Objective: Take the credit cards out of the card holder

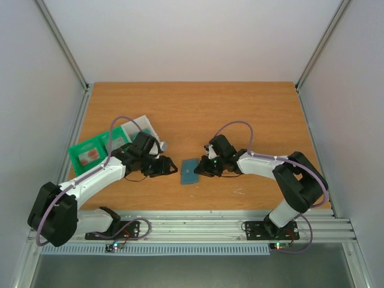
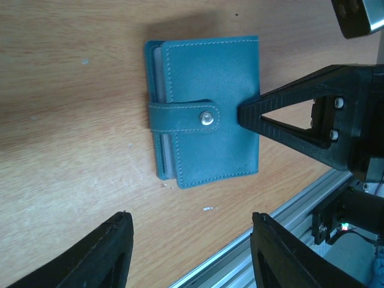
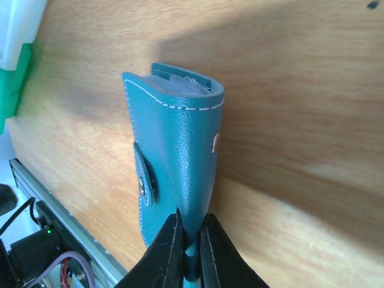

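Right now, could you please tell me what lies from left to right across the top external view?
The green tray → left tool → card holder → right tool, shut on the holder's edge.

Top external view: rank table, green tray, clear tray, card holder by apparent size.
1. wooden table
2. green tray and clear whitish tray: both are partly covered by the left arm, so I can't rank one above the other
3. card holder, smallest
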